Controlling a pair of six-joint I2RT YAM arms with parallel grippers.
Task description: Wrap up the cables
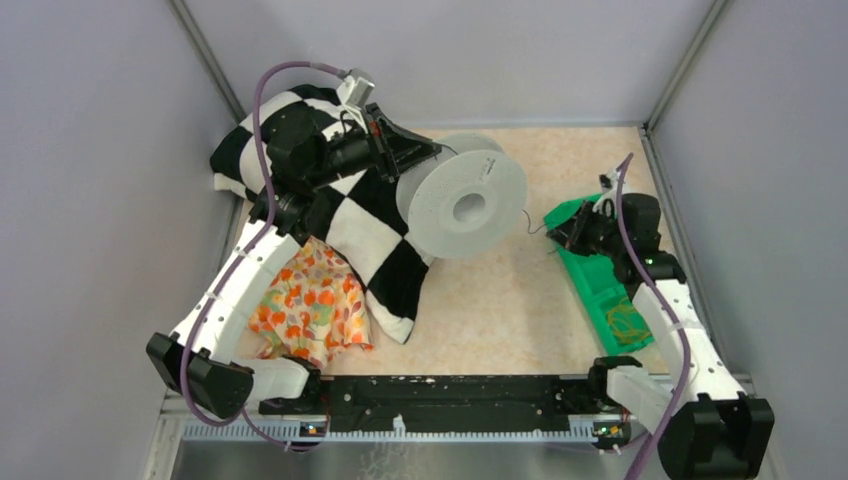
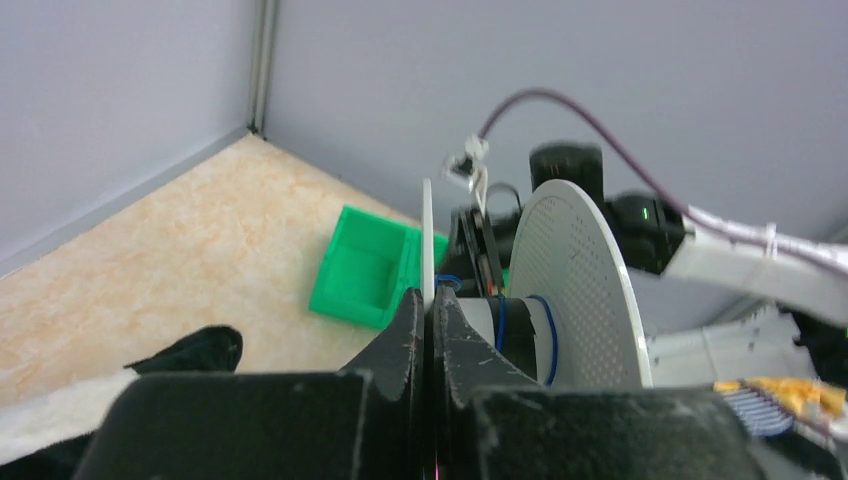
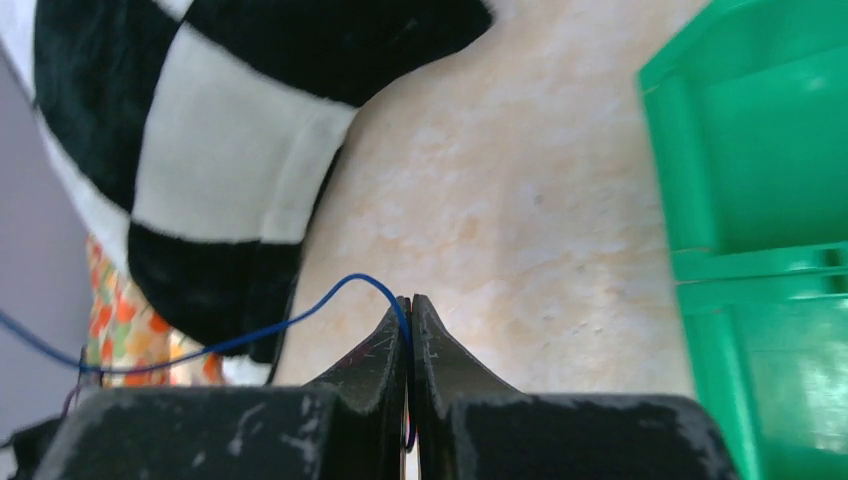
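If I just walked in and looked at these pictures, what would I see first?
First the big white spool up in the air above the table, pinched at one rim by the left gripper. Then the black-and-white checkered cloth on the left and the bright green tray on the right. Look closer and a thin blue wire is pinched in the right gripper.

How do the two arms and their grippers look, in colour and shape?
The left arm and right arm have white links between black joints, each with a purple cable along it. The left gripper and right gripper have black, scuffed fingers tapering to thin tips.
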